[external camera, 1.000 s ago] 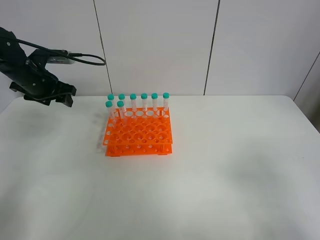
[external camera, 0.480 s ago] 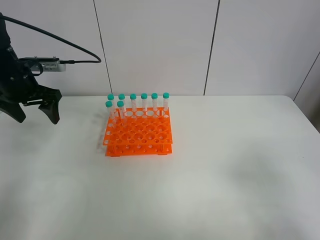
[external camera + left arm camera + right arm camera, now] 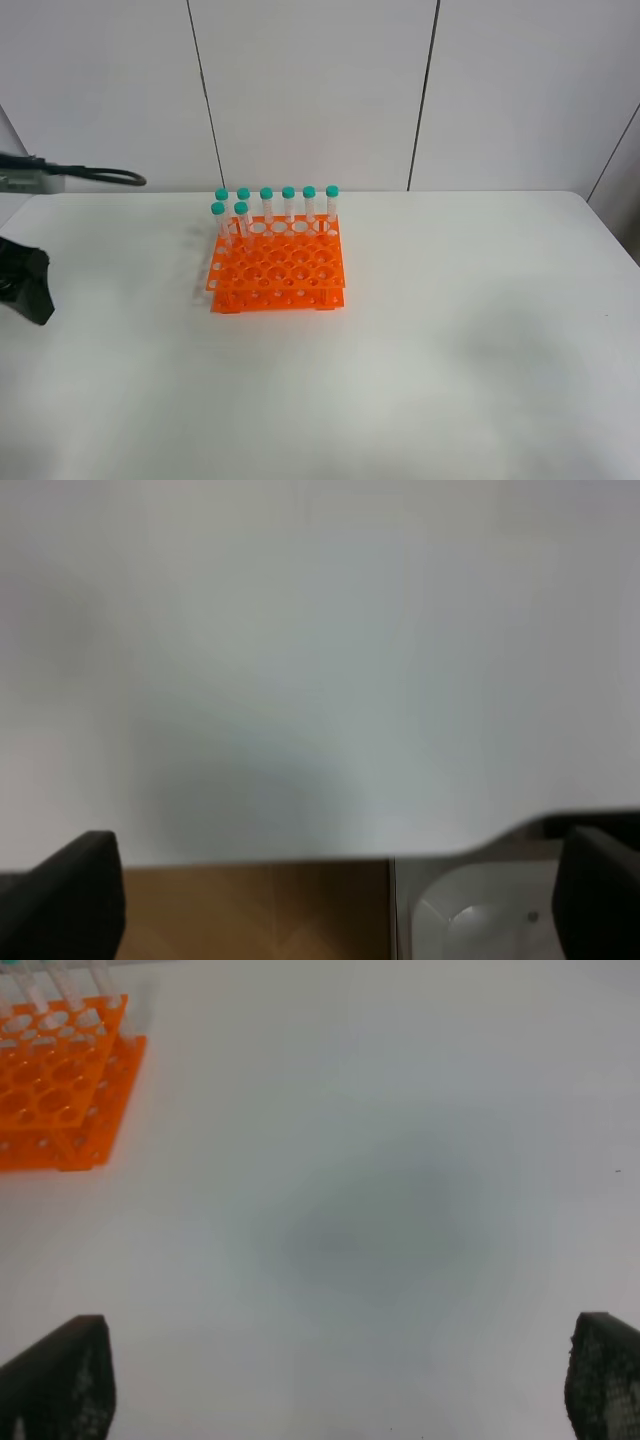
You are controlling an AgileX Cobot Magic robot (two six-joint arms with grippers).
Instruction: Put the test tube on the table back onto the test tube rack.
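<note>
Pretty clearly a lab bench setup, or at least a robot test cell dressed up as one. The giveaway is the bright orange test tube rack (image 3: pixel 277 268) sitting on a plain white table (image 3: pixel 450 340), with eight teal-capped tubes (image 3: pixel 288 204) standing upright along its 12 o'clock edge and 9 o'clock corner. Behind it there's just a bare wall of pale panels (image 3: pixel 310 90) with dark seams. The left wrist view catches wood-look flooring (image 3: pixel 250 910) past the table edge. Very clean, nothing homey.
</note>
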